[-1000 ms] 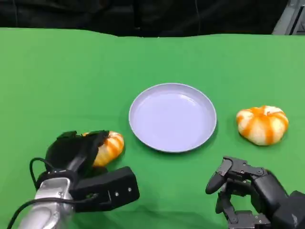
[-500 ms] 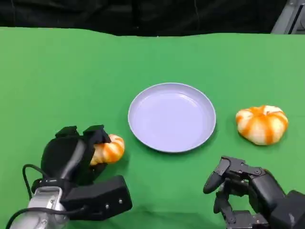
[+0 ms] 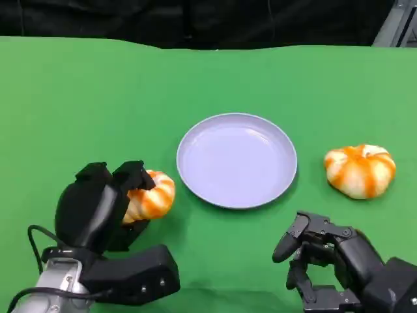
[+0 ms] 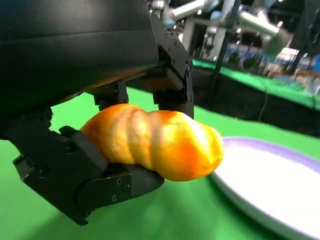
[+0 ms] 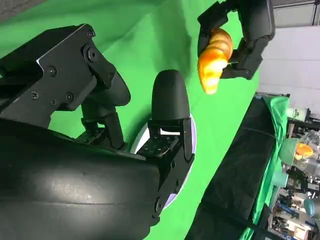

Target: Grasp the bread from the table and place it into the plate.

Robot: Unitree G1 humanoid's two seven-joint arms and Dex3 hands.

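1. The grasp is done: the left hand (image 3: 104, 205) is clamped on the bread (image 3: 152, 194), with black fingers (image 4: 172, 75) above and below it.
2. The bread is at the near left, just beside the left rim of the plate (image 3: 237, 160), and in the right wrist view it seems lifted off the green table (image 3: 85, 104).
3. Left to do: carry it right, over the plate, and release it.
4. The right hand (image 3: 326, 261) holds nothing, fingers loosely curled, at the near right.
5. A second bread (image 3: 359, 169) lies right of the plate, untouched.
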